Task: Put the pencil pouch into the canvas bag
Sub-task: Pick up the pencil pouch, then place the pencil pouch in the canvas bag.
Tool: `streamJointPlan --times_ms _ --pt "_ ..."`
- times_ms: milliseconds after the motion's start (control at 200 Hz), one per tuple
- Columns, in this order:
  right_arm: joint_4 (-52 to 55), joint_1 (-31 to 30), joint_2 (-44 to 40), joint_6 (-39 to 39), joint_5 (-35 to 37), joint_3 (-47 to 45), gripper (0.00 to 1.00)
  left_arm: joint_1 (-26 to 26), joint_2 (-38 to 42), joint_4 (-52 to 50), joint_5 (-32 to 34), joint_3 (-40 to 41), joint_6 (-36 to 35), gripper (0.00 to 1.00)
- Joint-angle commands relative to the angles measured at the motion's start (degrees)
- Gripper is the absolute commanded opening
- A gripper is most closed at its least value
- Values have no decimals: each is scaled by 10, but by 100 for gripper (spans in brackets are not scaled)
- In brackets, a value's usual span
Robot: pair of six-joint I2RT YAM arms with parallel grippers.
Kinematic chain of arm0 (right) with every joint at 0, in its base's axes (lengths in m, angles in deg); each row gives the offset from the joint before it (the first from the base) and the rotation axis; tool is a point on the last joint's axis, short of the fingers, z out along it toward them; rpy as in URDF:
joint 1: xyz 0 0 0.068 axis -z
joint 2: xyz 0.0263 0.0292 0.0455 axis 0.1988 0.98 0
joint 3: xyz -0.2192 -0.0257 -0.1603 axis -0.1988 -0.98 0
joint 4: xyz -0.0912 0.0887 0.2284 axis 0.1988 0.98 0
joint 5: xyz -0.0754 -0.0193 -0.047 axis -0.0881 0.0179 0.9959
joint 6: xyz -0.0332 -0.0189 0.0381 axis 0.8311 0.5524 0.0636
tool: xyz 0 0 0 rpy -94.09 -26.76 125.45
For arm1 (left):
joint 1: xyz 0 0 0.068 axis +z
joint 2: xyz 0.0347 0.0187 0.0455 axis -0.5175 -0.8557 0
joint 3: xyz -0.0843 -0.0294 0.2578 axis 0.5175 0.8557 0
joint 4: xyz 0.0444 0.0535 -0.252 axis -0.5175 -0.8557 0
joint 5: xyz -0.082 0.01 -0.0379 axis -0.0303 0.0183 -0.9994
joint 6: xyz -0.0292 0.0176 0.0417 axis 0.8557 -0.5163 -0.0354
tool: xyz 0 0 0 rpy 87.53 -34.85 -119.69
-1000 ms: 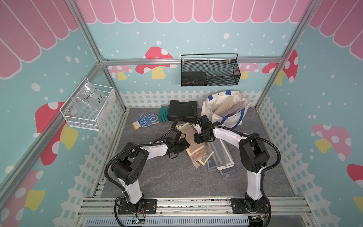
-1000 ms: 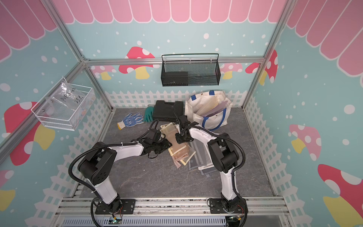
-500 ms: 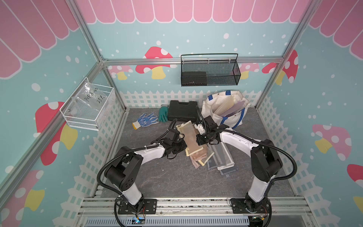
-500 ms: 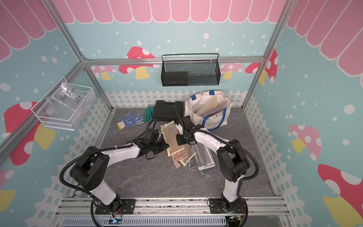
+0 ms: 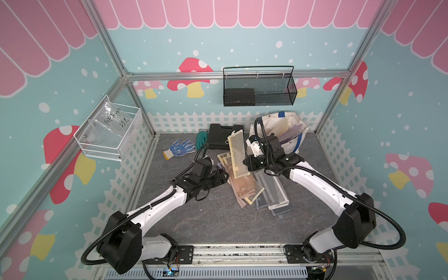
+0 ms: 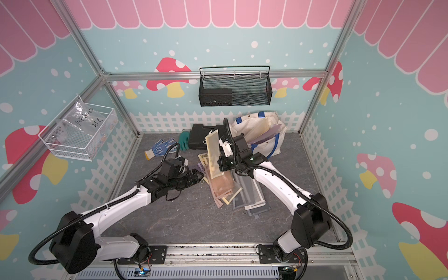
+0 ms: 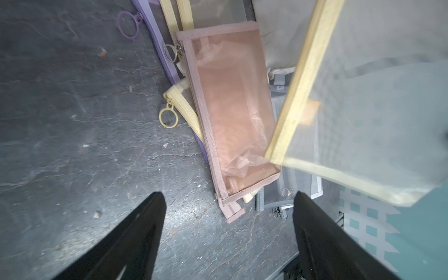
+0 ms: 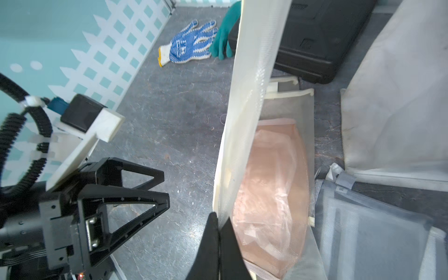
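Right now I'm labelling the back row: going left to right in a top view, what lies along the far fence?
Blue dotted glove → green glove → black case → canvas bag.

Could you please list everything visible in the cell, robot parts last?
canvas bag: one, cream with blue straps, back right floor.
bagged pouches: at least two, cream and lilac, inside the canvas bag.
pencil pouch: one, yellow-trimmed mesh, lifted above the pile.
loose pouches: several, pink, yellow, purple, grey, heaped mid-floor.
hard case: one, black, back floor beside the bag.
dotted glove: one, blue and white, back left floor.
plain glove: one, green, next to the case.
mesh basket: one, black, back wall.
wire basket: one, white, left wall.
clear bag: one, transparent, in the wire basket.
left fingers: black, open, empty, beside the pile.
right fingers: black, shut on the pencil pouch.
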Motion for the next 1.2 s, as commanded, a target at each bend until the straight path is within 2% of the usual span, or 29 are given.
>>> streamJointPlan --times_ms 0,115,260,410,590,815,1071,1191 --pt "-8 11 -50 -57 23 25 0 -1 18 -68 41 -6 -36 83" --pt "-5 31 -95 -108 53 31 0 -1 25 -85 48 -18 -48 84" --pt "1 103 -130 -154 50 29 0 -2 20 -94 46 -35 -63 84" --pt "1 178 -141 -183 43 36 0 -2 11 -101 40 -52 -77 84" --pt "-27 236 -141 -234 40 35 0 -5 15 -106 41 -60 -87 83" --pt "-61 281 -73 -243 36 61 0 -5 31 -118 50 -55 -96 84" --pt "-65 297 36 -210 60 122 0 -5 53 -124 61 -48 -91 84" --pt "-69 297 66 -212 68 123 0 -5 58 -125 67 -46 -88 84"
